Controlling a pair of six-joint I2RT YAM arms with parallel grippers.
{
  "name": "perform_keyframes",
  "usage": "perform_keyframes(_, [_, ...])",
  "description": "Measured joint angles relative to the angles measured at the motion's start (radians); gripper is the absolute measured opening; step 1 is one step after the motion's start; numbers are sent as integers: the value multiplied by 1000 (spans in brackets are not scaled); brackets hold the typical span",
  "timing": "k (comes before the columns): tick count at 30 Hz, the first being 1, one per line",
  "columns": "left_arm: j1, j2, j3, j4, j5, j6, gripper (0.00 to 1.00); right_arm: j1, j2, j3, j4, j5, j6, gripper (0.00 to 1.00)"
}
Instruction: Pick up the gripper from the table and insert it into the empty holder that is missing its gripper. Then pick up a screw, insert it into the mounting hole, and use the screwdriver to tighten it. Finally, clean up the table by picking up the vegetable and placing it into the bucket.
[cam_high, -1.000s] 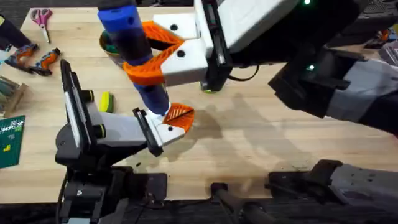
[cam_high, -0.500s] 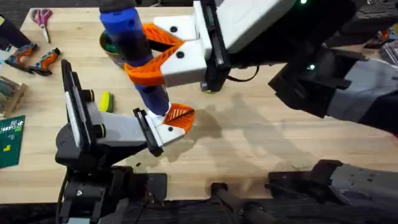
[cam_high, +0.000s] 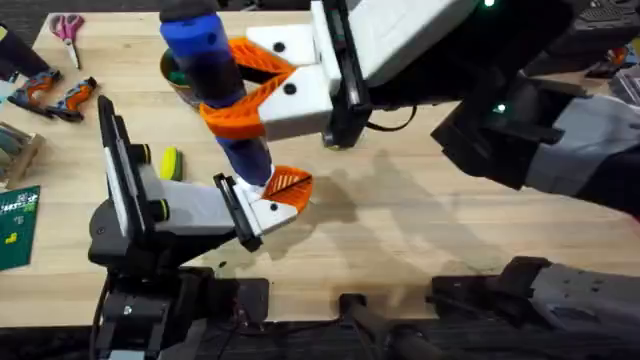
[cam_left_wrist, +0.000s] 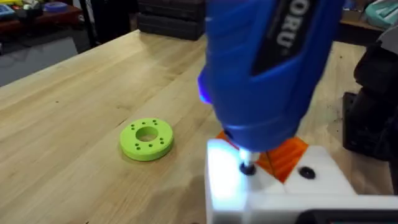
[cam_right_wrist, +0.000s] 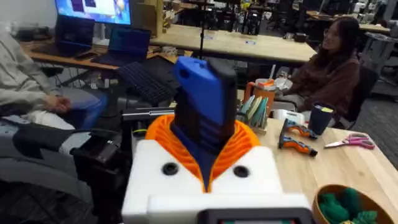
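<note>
Screwdriver (cam_high: 218, 95) is clamped in my right pincer (cam_high: 240, 95), orange pads squeezed around the blue barrel, so that one's closed on it with the tool standing nearly upright and leaning a little. Its thin metal tip comes down onto the white holder (cam_high: 262, 213), right at a mounting hole; from my left wrist cam the tip (cam_left_wrist: 247, 167) is sitting in the hole on top of the white block, with a second dark hole just beside it. The orange ribbed gripper (cam_high: 288, 184) is already seated in that holder, poking out next to the screwdriver's lower end.

Can't tell how my left pincer stands.

Vegetable (cam_high: 171, 163) is lying on the table (cam_high: 420, 230) near my left arm's black frame. The bucket (cam_high: 176, 72) is behind the screwdriver, mostly hidden. A lime-green ring (cam_left_wrist: 147, 139) lies flat on the wood near the holder, not touching it.
</note>
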Motion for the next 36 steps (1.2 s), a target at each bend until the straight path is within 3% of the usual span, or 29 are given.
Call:
perform_keyframes(6, [0, -1, 0, 0, 0, 3, 4, 0, 2, 46, -14, -8, 0, 27])
perform_keyframes(15, [0, -1, 0, 0, 0, 4, 4, -13, 2, 283, -233, -23, -56, 27])
perform_keyframes(23, [0, -1, 0, 0, 0, 4, 4, -69, 2, 367, -681, -4, -229, 27])
perform_keyframes(30, [0, -1, 0, 0, 0, 4, 4, -215, 2, 383, -1067, 252, -495, 27])
perform_keyframes(36, [0, -1, 0, 0, 0, 4, 4, -321, 16, 385, -1183, 569, -749, 27])
